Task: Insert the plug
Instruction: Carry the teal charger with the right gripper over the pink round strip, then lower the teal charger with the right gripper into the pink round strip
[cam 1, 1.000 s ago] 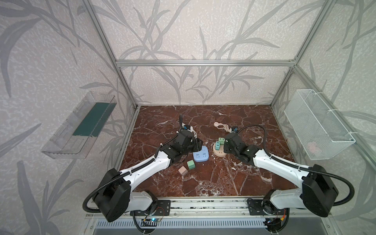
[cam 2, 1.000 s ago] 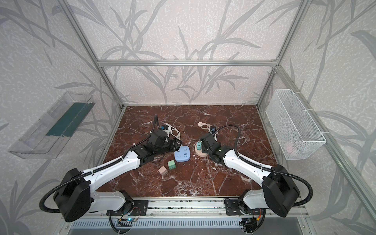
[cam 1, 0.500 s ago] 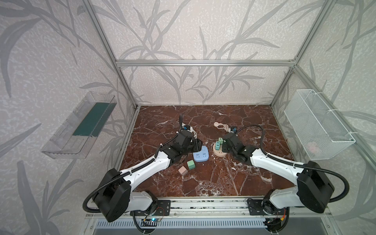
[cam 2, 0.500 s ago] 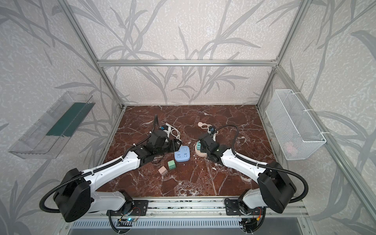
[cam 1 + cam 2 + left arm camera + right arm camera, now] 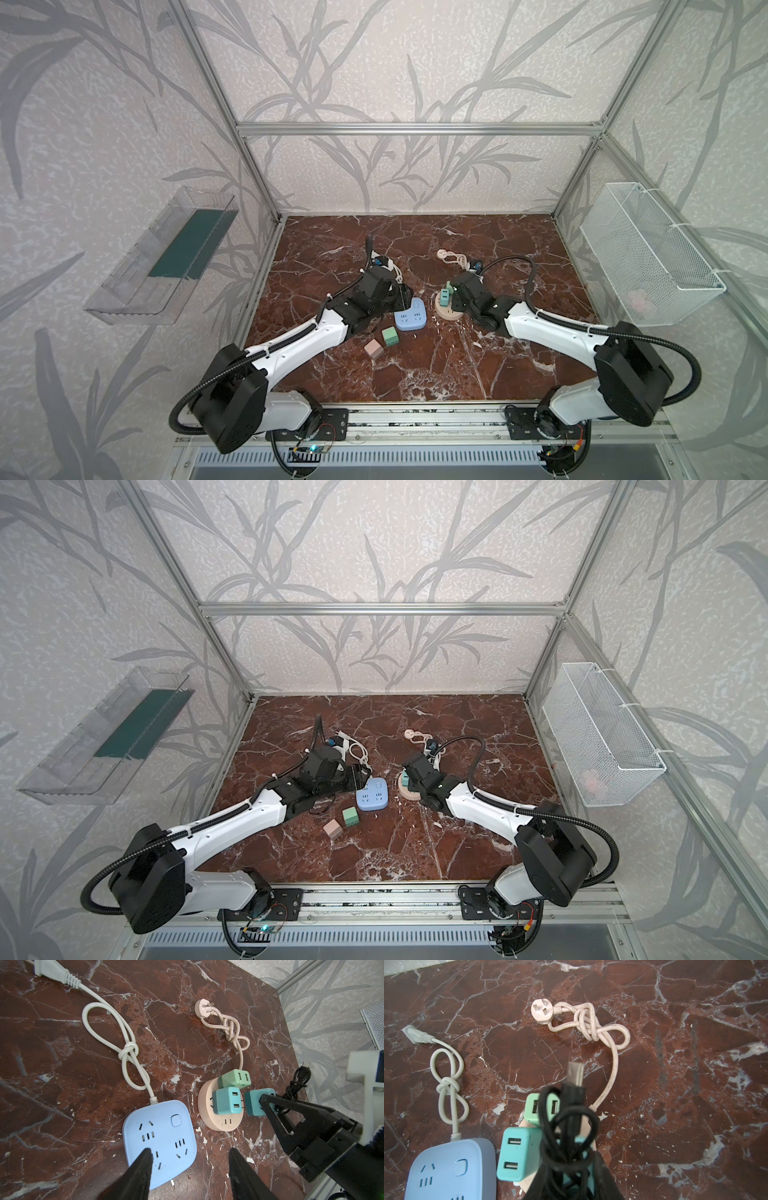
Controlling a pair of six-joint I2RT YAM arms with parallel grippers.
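My right gripper (image 5: 268,1105) is shut on a teal plug cube (image 5: 254,1104) that carries a knotted black cable (image 5: 566,1126). The cube hangs just above the round pink socket (image 5: 220,1118), prongs toward it. A light green cube (image 5: 233,1080) and another teal cube (image 5: 227,1100) sit plugged into that socket. In both top views the right gripper (image 5: 455,291) (image 5: 409,771) hovers at the socket (image 5: 446,311). My left gripper (image 5: 190,1150) is open, one finger over the blue power strip (image 5: 160,1140), holding nothing.
The strip's white knotted cord (image 5: 128,1053) and the socket's pink knotted cord (image 5: 230,1028) lie behind them. A green cube (image 5: 389,336) and a pink cube (image 5: 374,348) sit in front of the strip. A wire basket (image 5: 648,257) hangs right, a clear shelf (image 5: 166,257) left.
My right gripper has shifted slightly left, toward the round socket, with the teal plug in it. The left arm has not moved.
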